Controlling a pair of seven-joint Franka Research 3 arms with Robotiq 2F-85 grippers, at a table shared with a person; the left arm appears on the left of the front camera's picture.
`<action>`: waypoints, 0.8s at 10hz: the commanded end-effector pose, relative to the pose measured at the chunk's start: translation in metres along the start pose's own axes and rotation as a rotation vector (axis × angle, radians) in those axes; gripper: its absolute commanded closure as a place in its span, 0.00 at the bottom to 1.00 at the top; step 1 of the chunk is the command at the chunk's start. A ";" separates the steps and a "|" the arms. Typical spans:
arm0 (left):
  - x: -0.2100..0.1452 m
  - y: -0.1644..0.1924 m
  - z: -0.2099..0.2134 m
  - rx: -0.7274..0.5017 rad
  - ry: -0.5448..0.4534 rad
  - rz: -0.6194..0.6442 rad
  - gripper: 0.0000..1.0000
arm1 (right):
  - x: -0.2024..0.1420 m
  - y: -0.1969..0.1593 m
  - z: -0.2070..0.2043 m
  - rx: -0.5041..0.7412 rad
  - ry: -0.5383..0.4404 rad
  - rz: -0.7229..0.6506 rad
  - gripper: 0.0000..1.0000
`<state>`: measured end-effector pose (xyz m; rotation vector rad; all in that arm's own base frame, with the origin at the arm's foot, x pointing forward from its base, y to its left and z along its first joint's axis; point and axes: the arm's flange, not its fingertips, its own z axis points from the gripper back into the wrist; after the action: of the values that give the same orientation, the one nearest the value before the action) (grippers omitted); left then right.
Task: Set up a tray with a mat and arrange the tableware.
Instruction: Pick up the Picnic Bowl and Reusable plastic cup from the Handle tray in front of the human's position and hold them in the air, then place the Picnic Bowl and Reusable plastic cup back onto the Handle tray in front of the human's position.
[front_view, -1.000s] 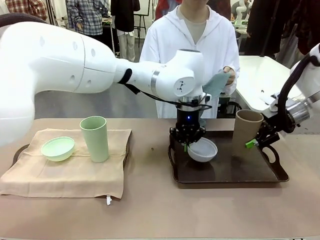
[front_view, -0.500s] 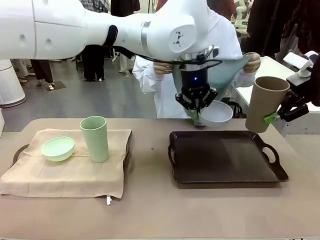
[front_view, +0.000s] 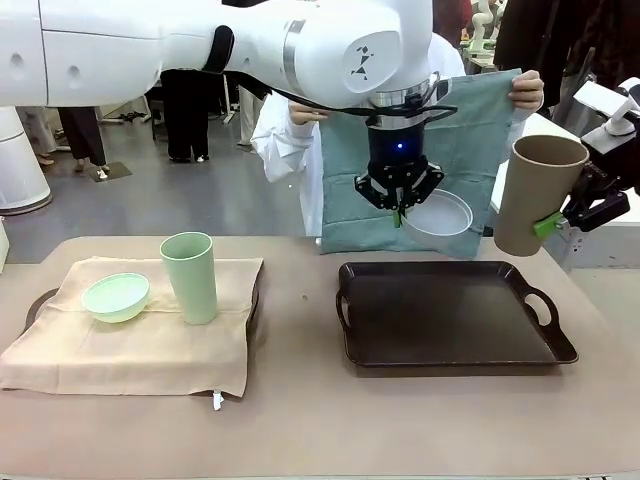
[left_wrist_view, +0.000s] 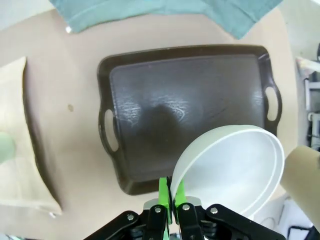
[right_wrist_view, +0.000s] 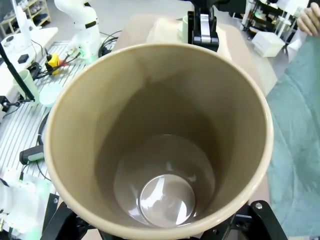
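Jaws on the left arm are pinched shut on the rim of the white bowl (front_view: 438, 214), one green pad on either side of its thin wall, so the bowl hangs tilted in the air above the 12 o'clock edge of the dark tray (front_view: 450, 320). Right jaws stand wide and are clamped around the wall of the tan-brown tumbler (front_view: 538, 195), which is carried upright, mouth up, out past the tray's 2 o'clock corner.

Neither piece touches the tray, whose floor lies bare; the left wrist view looks straight down on it. That seems to be the reason for both holds: the tableware is kept off the tray so a mat can go in first. At 12 o'clock, behind the bowl, the person holds a teal mat (front_view: 350, 200) spread by its top corners, one hand (front_view: 527, 92) at its 1 o'clock corner and the other hand (front_view: 303, 113) at 11 o'clock. Its lower hem hangs near the tray's far rim.

Over at 9 o'clock on the surface (front_view: 300, 420), a beige mat (front_view: 130, 350) already carries the mint bowl (front_view: 116, 297) and the pale green tumbler (front_view: 189, 277) just beside it. This looks like the pattern to copy.

I judge the mat goes down next, and the bowl hangs right in the cloth's path, so the left arm may need to give way.
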<state>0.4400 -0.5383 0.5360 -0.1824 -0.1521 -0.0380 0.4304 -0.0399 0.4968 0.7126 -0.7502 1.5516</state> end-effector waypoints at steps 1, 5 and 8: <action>0.002 0.001 0.001 -0.015 0.013 -0.013 1.00 | -0.003 -0.003 -0.002 0.000 -0.004 0.004 0.78; 0.002 0.001 0.001 -0.015 0.013 -0.013 1.00 | -0.003 -0.003 -0.002 0.000 -0.004 0.004 0.78; 0.002 0.001 0.001 -0.015 0.013 -0.013 1.00 | -0.003 -0.003 -0.002 0.000 -0.004 0.004 0.78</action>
<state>0.4404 -0.5388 0.5339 -0.1833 -0.1460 -0.0369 0.4323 -0.0405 0.4921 0.7233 -0.7459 1.5458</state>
